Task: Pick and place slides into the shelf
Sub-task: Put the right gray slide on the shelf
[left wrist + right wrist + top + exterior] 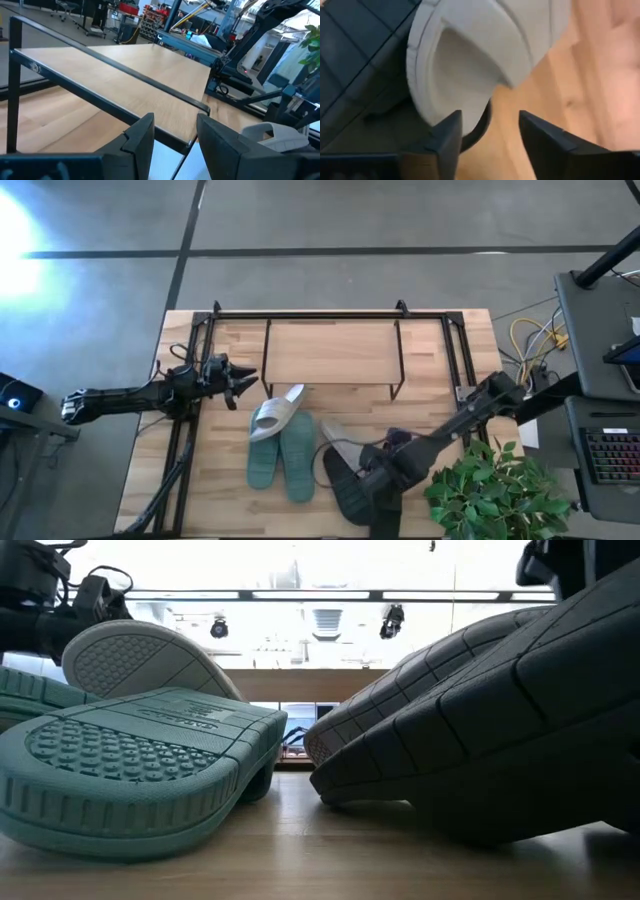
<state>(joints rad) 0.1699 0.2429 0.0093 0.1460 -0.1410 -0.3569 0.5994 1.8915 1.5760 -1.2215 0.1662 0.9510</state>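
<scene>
The shelf (330,352) stands at the table's far side; its board (125,75) fills the left wrist view. One white slide (275,415) lies tilted on the teal pair (282,458), soles up in the low view (140,770). My left gripper (240,383) hovers open between the shelf's left end and this white slide (280,135). My right gripper (352,460) is open over the second white slide (480,50), which rests on a black slide (360,70). The black pair (350,495) lies at the near edge (500,720). My right gripper (487,130) comes down from above with its fingers on either side of the white slide's rounded end (465,110), which lies on the black slide. Whether a finger (447,137) touches that end, I cannot tell.
A black table frame (180,450) runs along the left side and the far edge around the shelf. A green plant (490,490) stands at the near right corner beside the right arm. Bare wood (220,490) shows left of the teal pair.
</scene>
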